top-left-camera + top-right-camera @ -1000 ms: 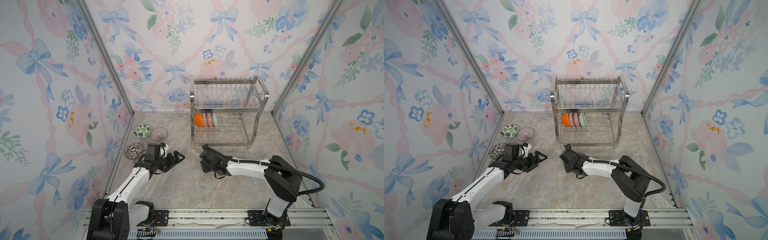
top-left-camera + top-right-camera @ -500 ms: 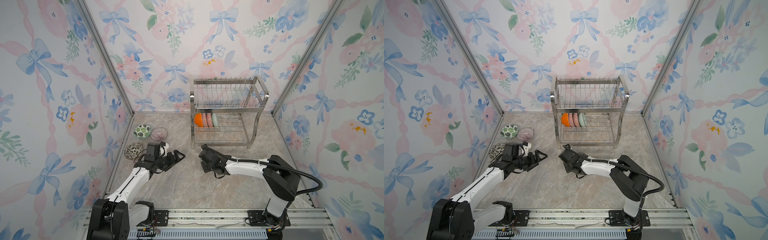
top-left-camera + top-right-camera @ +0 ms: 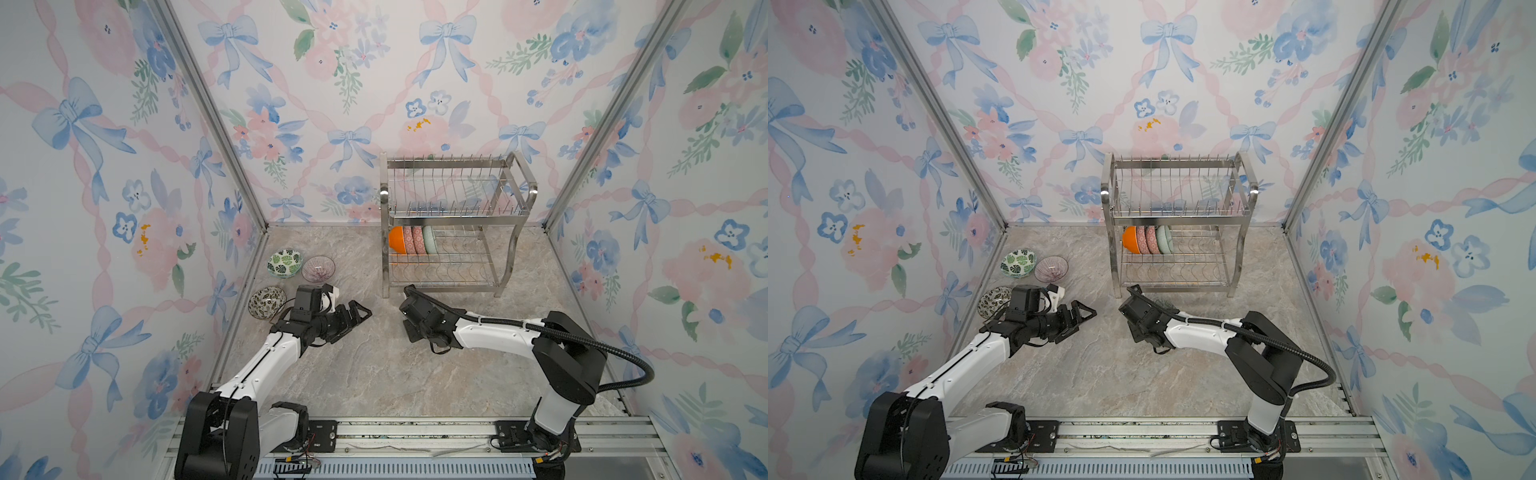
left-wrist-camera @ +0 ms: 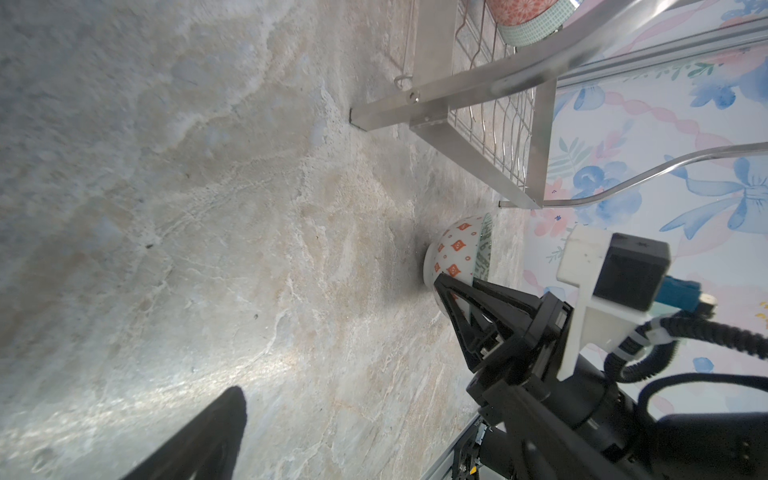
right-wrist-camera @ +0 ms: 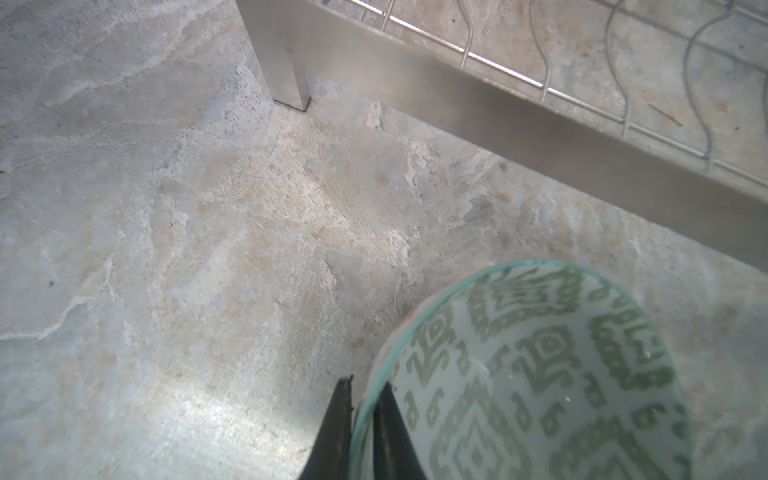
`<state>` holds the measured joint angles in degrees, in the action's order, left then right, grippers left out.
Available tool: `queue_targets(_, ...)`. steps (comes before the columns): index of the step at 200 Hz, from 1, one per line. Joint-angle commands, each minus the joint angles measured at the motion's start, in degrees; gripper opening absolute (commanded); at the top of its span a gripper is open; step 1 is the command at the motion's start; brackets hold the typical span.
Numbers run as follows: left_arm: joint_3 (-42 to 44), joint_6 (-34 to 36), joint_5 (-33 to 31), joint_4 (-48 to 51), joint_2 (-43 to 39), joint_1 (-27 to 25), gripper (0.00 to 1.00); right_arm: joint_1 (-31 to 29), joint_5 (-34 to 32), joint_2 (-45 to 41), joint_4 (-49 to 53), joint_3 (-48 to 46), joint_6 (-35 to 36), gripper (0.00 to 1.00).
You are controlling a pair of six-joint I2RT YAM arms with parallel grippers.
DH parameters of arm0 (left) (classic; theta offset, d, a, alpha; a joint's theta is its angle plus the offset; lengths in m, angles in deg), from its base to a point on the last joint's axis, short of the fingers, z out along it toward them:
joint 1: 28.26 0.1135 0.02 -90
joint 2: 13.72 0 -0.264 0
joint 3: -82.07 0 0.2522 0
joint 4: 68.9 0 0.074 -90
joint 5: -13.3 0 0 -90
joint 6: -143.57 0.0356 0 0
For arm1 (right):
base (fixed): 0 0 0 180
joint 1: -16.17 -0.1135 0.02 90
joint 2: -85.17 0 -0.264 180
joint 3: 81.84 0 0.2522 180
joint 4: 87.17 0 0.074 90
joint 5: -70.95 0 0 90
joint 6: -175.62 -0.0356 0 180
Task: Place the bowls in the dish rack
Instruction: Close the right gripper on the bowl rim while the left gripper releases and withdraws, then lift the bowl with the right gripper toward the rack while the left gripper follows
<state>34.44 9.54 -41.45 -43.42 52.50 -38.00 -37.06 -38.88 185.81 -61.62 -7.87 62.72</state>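
- Back on the marble tabletop point(image 3: 374, 374), close to the flowered rear wall, stands the two-tier dish rack point(image 3: 457, 215), seen in both top views.
- Left end of its lower tier: four bowls on edge, packed side by side. They are the orange bowl point(image 3: 397, 240), the two pink patterned bowls point(image 3: 413, 240) and the teal bowl point(image 3: 428, 241).
- My left gripper point(image 3: 358, 321) hangs low over the marble, fingers spread wide with nothing between them.
- My right gripper point(image 5: 367, 383) is pinching the rim of the green geometric bowl point(image 5: 540, 374), one finger inside, one outside.
- That bowl, white with orange marks outside, sits with its foot on the marble just in front of the rack's near left leg. In both top views my wrist hides it.
- Over by the left wall, three loose bowls stand upright. The green-leaf bowl point(image 3: 284, 262) and purple-line bowl point(image 3: 318, 268) are just beside each other, and the dark-leaf bowl point(image 3: 267, 302) is nearer, beside my left wrist.
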Motion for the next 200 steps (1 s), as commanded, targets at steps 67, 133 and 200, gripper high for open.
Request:
queue_targets(67,-2.7,-0.2,-0.4,-0.6,0.4,-1.4,0.98,2.1,3.7,-7.7,-3.6,-4.8,0.3,0.02)
queue_targets(133,-4.7,0.2,-1.9,-0.5,0.4,-2.1,0.98,4.9,5.6,-16.0,-11.0,-10.6,0.4,0.00)
queue_targets(200,-9.3,3.0,-6.9,-0.5,-1.0,-5.1,0.98,9.0,7.7,-24.5,-23.5,-17.6,1.1,0.00)
